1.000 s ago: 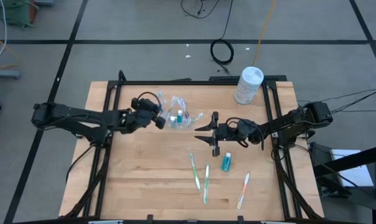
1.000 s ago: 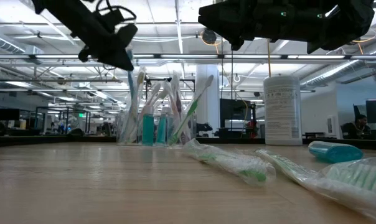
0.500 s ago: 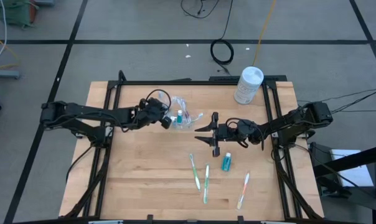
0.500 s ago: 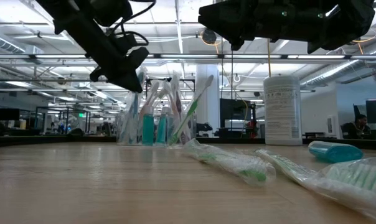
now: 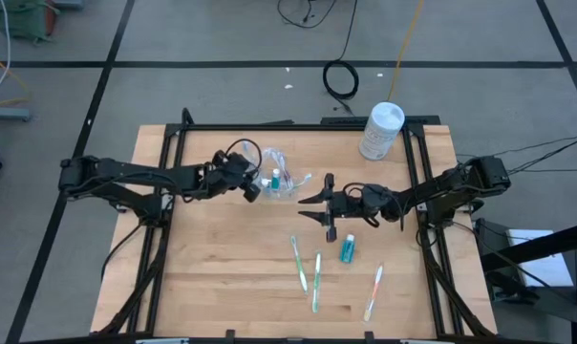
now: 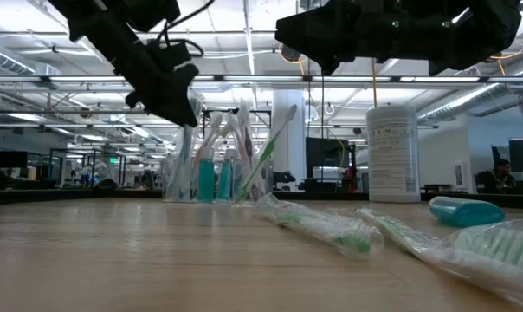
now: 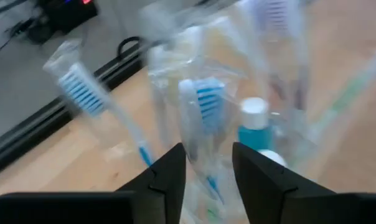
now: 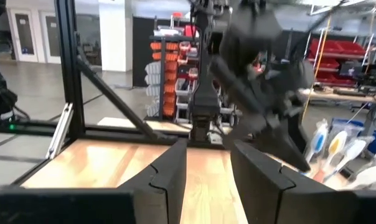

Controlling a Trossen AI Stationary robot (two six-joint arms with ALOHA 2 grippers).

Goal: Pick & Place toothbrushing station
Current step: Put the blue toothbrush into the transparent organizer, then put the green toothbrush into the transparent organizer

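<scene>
The clear cup [image 5: 277, 179] stands at the table's far middle, with wrapped toothbrushes and a blue toothpaste tube [image 7: 255, 124] upright in it. My left gripper [image 5: 253, 188] hangs open at the cup's left rim. Its fingers stand on either side of a wrapped blue-bristled toothbrush [image 7: 205, 106] that stands in the cup. My right gripper [image 5: 320, 212] hovers open to the cup's right with nothing between its fingers. Three wrapped toothbrushes [image 5: 299, 262], [image 5: 316, 281], [image 5: 373, 291] and a blue toothpaste tube [image 5: 347, 249] lie flat on the table.
A tall white canister [image 5: 381, 130] stands at the table's far right corner. Black frame rails [image 5: 417, 182] run along the table's left, right and far sides. Bare wood lies at the near left [image 5: 212, 277].
My left gripper has gone toward the table's right edge, up to the cup, and come down a little. The wrapped toothbrush that hung below it now stands among the others in the cup.
</scene>
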